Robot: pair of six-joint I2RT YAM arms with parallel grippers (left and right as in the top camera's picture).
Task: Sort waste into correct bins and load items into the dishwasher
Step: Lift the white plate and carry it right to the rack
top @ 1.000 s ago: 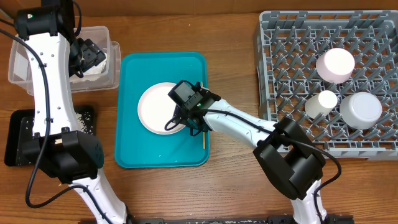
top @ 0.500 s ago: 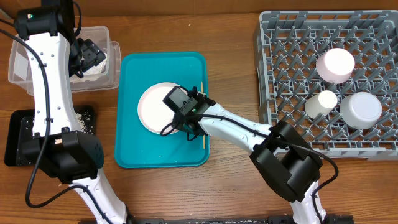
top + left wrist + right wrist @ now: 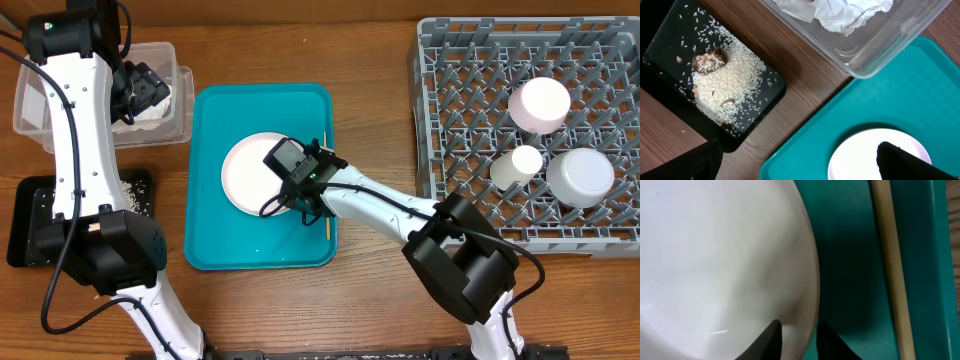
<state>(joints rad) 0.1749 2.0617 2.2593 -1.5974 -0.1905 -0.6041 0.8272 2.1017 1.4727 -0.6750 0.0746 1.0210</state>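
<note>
Plate (image 3: 245,172): right rim hidden beneath the right gripper (image 3: 799,335) from overhead; runs off three edges in the right wrist view, where it cannot be told whether the dark fingertips (image 3: 771,336) astride the rim press on it. Wooden stick (image 3: 890,265): both ends cut off in the right wrist view. Black tray (image 3: 30,230) and clear tub (image 3: 35,115): partly covered by the left arm (image 3: 70,130) from overhead; dish rack (image 3: 460,110): cut by the right edge.

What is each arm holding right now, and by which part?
Right fingers straddle the white plate at its rim; whether they grip it yet cannot be told. Left fingers hold nothing.
</note>
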